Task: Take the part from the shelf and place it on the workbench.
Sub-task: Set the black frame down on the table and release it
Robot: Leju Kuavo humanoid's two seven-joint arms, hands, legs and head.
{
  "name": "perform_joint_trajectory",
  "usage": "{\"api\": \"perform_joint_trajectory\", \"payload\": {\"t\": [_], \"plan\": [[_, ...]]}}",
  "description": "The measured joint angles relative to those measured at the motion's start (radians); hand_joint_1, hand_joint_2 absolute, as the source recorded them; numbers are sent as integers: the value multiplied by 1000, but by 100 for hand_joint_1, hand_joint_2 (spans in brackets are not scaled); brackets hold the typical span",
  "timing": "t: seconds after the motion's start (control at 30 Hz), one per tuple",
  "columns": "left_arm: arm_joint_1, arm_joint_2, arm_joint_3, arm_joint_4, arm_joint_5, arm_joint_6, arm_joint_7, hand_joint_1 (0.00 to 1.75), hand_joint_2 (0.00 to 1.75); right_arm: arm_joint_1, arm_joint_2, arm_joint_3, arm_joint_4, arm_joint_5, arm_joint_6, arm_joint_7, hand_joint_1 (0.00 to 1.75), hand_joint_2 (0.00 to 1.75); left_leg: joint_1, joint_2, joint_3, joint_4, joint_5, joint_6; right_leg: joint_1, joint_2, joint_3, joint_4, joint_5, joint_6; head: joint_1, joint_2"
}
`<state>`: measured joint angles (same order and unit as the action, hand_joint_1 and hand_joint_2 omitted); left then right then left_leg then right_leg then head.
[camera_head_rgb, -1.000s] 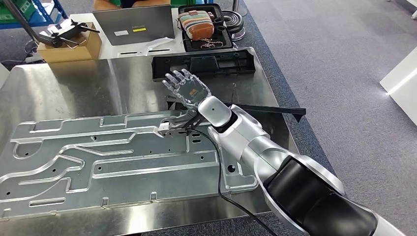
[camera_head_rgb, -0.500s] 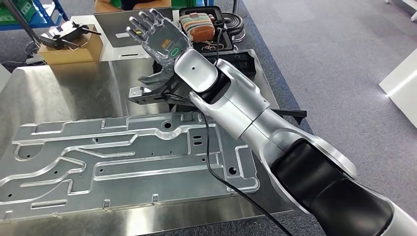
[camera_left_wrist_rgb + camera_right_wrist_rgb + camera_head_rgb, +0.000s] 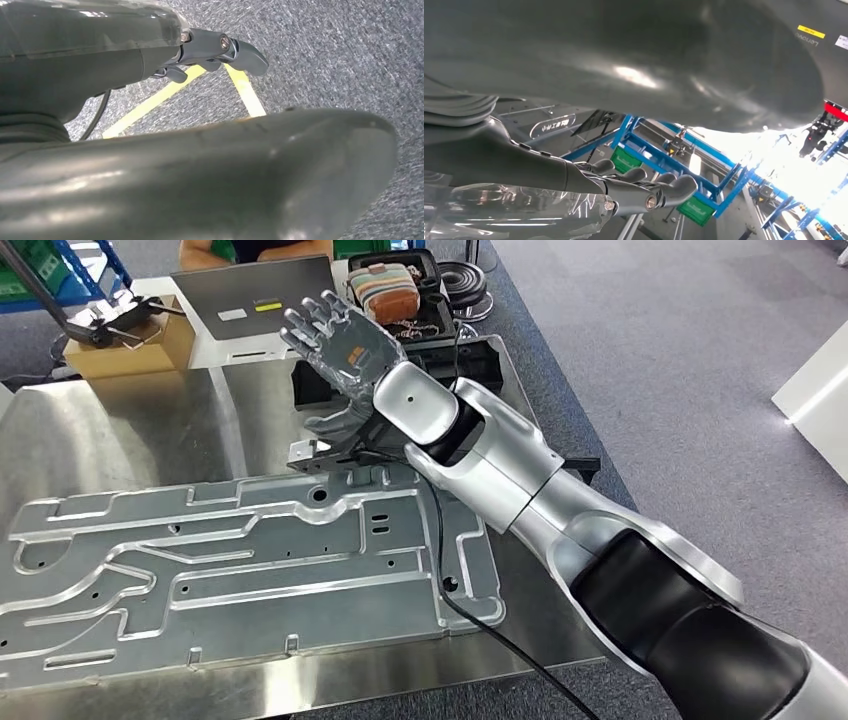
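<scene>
One striped pouch (image 3: pixel 389 290) sits inside the open black case (image 3: pixel 436 280).

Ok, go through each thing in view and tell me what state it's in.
right hand: raised above the table, fingers spread, holding nothing
metal plate: lying flat on the steel table
black tray: resting on the table's far side
laptop: lid open

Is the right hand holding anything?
No: the right hand is raised above the workbench, fingers spread, nothing in it.
</scene>
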<state>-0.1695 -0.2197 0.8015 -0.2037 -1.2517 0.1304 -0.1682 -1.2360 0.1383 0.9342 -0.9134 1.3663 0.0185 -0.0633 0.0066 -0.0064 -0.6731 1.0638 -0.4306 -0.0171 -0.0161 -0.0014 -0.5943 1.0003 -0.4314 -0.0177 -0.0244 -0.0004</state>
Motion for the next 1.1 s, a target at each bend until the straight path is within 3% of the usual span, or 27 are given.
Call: {"api": "perform_joint_trajectory", "payload": {"t": [0.07,0.1,0.13,0.17,0.27,0.33,0.43,0.5,0.6,0.63,0.67,0.7,0.77,0.8,0.83,0.87,0.93,0.97,1.03,1.1], "plan": [[0,0,0,0,-2,-2,0,0,0,6,-3,7,-1,-6,0,1,0,0,4,0,-45,133,-76,-7,1,-1,-6,-1,5,-6,0,0],[1,0,0,0,-4,-4,0,0,0,11,-6,12,-1,-11,0,2,0,0,6,1,-65,194,-100,-10,2,-2,-8,0,6,-6,0,0],[1,0,0,0,-6,-5,0,0,0,16,-9,17,-1,-15,0,4,0,0,8,1,-73,227,-103,-13,1,-3,-10,1,7,-6,0,0],[1,1,0,0,-7,-5,0,0,0,22,-12,21,-1,-19,0,5,0,0,11,1,-63,219,-86,-16,1,-3,-10,3,6,-5,0,0],[0,2,0,0,-8,-7,0,0,0,27,-21,28,-3,-26,-4,9,0,0,16,0,23,55,2,-21,-3,-1,-14,17,-4,8,0,0],[0,2,0,0,-9,-10,0,0,0,31,-27,32,-4,-30,-7,11,0,0,12,-4,53,-6,13,-14,0,1,-22,25,-4,22,0,0],[-1,2,0,0,-11,-12,2,0,0,38,-39,37,-4,-35,-9,13,0,0,12,-5,44,-22,13,3,2,2,-41,25,3,40,0,0],[-3,2,0,0,-13,-13,2,0,0,41,-49,39,-4,-37,-10,14,0,0,14,-4,36,-35,14,16,0,1,-75,76,-38,49,0,0],[-1,2,0,0,-16,-13,3,0,0,69,-64,42,-3,-39,-12,19,0,0,6,-4,32,-33,15,26,-1,-1,-148,264,-132,61,0,0],[1,2,0,0,-17,-13,3,0,0,83,-70,45,-2,-40,-12,20,0,0,1,-5,32,-29,14,26,1,-1,-158,301,-139,60,0,0],[2,2,0,0,-18,-13,4,0,0,94,-74,47,0,-41,-13,21,0,0,-5,-7,33,-26,14,28,4,-1,-152,302,-127,53,0,0],[3,2,0,0,-19,-13,4,0,0,100,-78,49,1,-41,-14,22,0,0,-12,-10,33,-23,13,30,9,0,-132,266,-98,39,0,0],[2,-2,0,1,-21,-14,6,0,0,100,-82,50,1,-43,-19,24,0,0,-25,-13,31,-22,15,35,28,4,-66,139,-44,-11,-1,0],[1,-4,-1,1,-21,-15,7,0,0,97,-82,50,1,-43,-22,25,0,0,-26,-13,30,-23,18,37,38,5,-39,84,-30,-31,-2,0],[-2,-7,-1,2,-22,-17,7,0,0,95,-83,50,1,-44,-24,26,0,0,-23,-12,29,-25,22,35,46,6,-22,50,-24,-44,-3,0],[-6,-12,-1,2,-22,-22,6,0,0,94,-83,51,1,-44,-26,29,0,0,-18,-12,27,-28,28,33,50,5,-16,35,-21,-49,-4,0],[-19,-21,-2,2,-19,-38,6,0,0,87,-78,51,3,-43,-26,38,0,0,-11,-13,24,-37,37,25,51,3,-12,7,6,-43,-4,0],[-27,-28,-3,2,-18,-44,9,0,0,83,-72,51,5,-42,-27,44,0,0,-12,-12,20,-34,27,21,47,0,-9,-12,22,-42,-4,0],[-45,-39,-4,0,-16,-49,19,0,0,77,-57,52,10,-40,-28,53,0,0,-11,-11,2,24,-37,9,33,-9,-9,-43,50,-34,-4,0],[-60,-45,-5,-2,-13,-51,24,0,0,76,-47,53,17,-39,-32,59,0,0,2,-8,-22,141,-115,-12,23,-13,-25,-45,67,-24,-4,0]]}}
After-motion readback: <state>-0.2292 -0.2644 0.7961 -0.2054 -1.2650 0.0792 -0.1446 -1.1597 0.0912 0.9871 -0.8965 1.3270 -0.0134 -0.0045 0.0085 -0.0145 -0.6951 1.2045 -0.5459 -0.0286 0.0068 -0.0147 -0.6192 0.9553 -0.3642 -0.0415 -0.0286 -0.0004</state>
